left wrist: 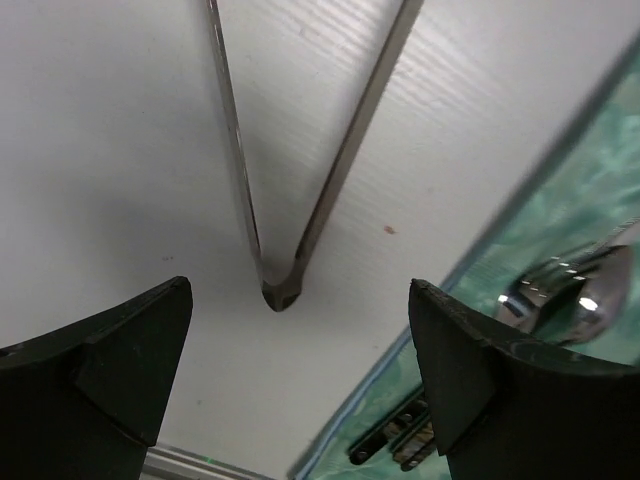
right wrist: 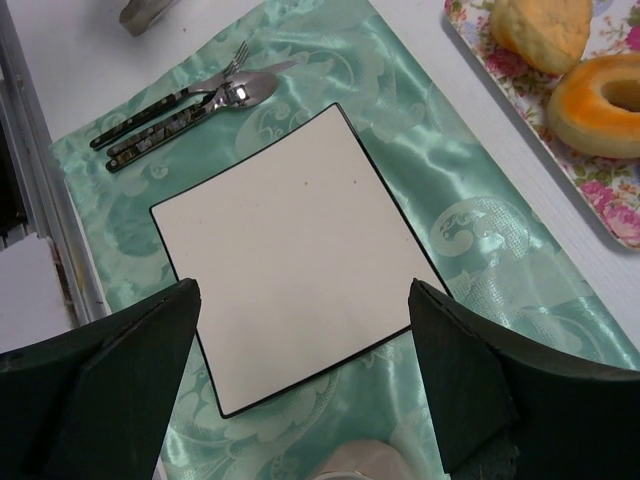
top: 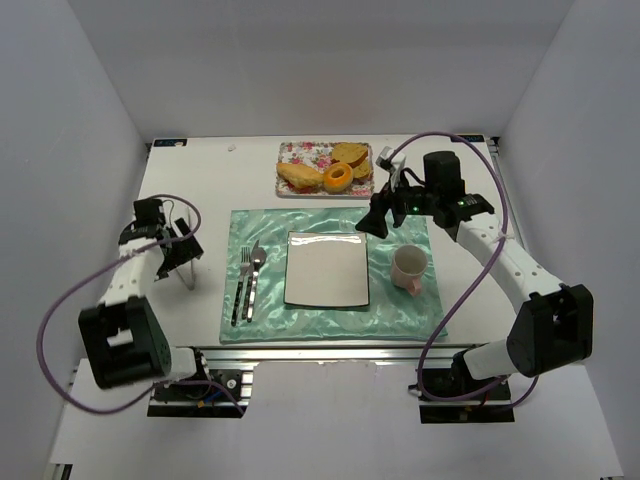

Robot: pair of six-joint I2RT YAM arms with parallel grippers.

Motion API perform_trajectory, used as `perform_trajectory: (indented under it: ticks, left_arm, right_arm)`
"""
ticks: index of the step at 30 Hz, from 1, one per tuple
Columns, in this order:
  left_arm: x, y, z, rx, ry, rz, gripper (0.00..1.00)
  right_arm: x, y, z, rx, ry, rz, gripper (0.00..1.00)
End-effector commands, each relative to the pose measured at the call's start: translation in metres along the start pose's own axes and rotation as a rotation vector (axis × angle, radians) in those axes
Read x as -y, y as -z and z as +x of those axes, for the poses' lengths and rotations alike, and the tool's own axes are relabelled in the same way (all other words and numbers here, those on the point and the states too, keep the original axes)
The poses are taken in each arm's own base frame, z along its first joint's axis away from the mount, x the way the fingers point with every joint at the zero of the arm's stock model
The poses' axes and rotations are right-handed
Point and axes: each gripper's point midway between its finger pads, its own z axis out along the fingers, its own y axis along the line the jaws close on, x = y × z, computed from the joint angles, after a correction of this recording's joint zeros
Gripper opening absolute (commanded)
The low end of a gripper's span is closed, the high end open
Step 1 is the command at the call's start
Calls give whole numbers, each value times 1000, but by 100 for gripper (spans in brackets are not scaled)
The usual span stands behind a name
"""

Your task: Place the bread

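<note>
Several breads lie on a floral tray (top: 290, 150) at the back: a long roll (top: 297, 176), a ring-shaped one (top: 338, 177) and others. The right wrist view shows a round roll (right wrist: 540, 30) and the ring bread (right wrist: 610, 90). A square white plate (top: 327, 268) lies bare on the green placemat (top: 400, 315). My right gripper (top: 376, 222) is open and empty, hovering over the plate's far right corner (right wrist: 290, 260). My left gripper (top: 186, 250) is open and empty above metal tongs (left wrist: 290, 220) lying on the table left of the mat.
A fork and spoon (top: 248, 280) lie on the mat left of the plate. A pink cup (top: 408, 268) stands right of the plate, just below my right gripper. White walls enclose the table on three sides.
</note>
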Motion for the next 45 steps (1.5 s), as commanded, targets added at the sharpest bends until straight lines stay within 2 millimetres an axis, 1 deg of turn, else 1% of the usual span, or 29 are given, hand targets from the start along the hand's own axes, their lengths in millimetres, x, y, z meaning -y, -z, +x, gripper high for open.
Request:
perform_trajectory:
  ticks: [1,3,4,7,8,9,10,15,19,20,24,25,26,27,28,29,30,31,32,35,36,38,39,40,41,42,43,44,45]
  left_arm:
    - [-6,-22,-7,-66,-87,-62,98]
    - [-9,-32,-10,-83,-99,-88,98]
    - [-10,-40,-14,-78,-110,-100,98]
    - [-7,-51,-23,-56,-124,-97,98]
    - [-7,-58,-21,-73,-128,-98,97]
    - [-5,-63,-25,-62,-131,-93,96]
    - [-2,-69,-21,-79,-141,-74,95]
    - [-1,-88,-26,-53,-134,-78,91]
    - [0,-94,-28,-39,-127,-80,89]
    - [-3,-96,-26,-40,-128,-93,89]
    - [-4,-99,-25,-28,-124,-97,82]
    - [-3,-100,-25,-28,-123,-86,72]
    - [-1,-100,-24,-30,-123,-77,72]
    - [1,-98,-25,-24,-122,-67,68]
    - [2,-97,-25,-19,-120,-59,54]
    - [4,-96,-25,-16,-113,-46,48]
    - [7,-91,-30,7,-109,-33,42]
    - [9,-87,-32,17,-107,-17,31]
    - [15,-83,-33,24,-98,13,26]
    - [30,-60,-47,87,-84,93,14]
    - [43,-44,-53,116,-83,171,13]
    - [56,-26,-61,150,-74,237,13]
    - [71,-8,-66,181,-84,314,15]
    - [79,1,-68,186,-90,345,16]
    - [91,10,-67,189,-100,381,22]
    - [106,24,-73,204,-115,436,24]
    - [114,34,-73,205,-124,465,27]
    - [123,41,-74,203,-123,489,34]
    - [137,48,-70,193,-147,527,38]
  right_arm:
    - [0,6,-23,79,32,4,89]
    - [2,7,-23,84,22,11,89]
    - [4,8,-23,85,17,18,89]
    - [9,10,-23,96,-2,28,89]
    - [10,10,-23,99,-4,29,89]
    - [12,12,-24,102,-13,33,89]
    - [13,12,-24,103,-16,33,89]
    - [18,17,-27,111,-25,41,89]
    - [21,19,-27,113,-40,44,89]
    - [20,20,-29,115,-41,42,89]
    - [24,21,-30,119,-56,42,89]
    - [24,22,-30,120,-57,44,89]
    - [24,22,-31,121,-56,44,89]
    - [24,22,-31,121,-56,42,89]
    - [24,22,-30,120,-55,42,89]
    - [23,22,-29,118,-56,42,89]
    - [24,22,-29,117,-56,43,89]
    - [24,23,-29,117,-53,45,89]
    - [24,23,-27,115,-56,46,89]
    - [24,24,-26,115,-56,52,89]
    - [25,24,-24,112,-61,52,89]
    - [25,25,-23,112,-65,55,89]
    - [25,25,-22,111,-66,53,89]
    - [26,26,-22,112,-66,57,89]
    - [26,26,-21,111,-69,55,89]
    - [27,26,-20,111,-72,58,89]
    - [27,26,-21,113,-72,57,89]
    - [28,26,-20,112,-75,56,89]
    - [28,26,-20,114,-76,59,89]
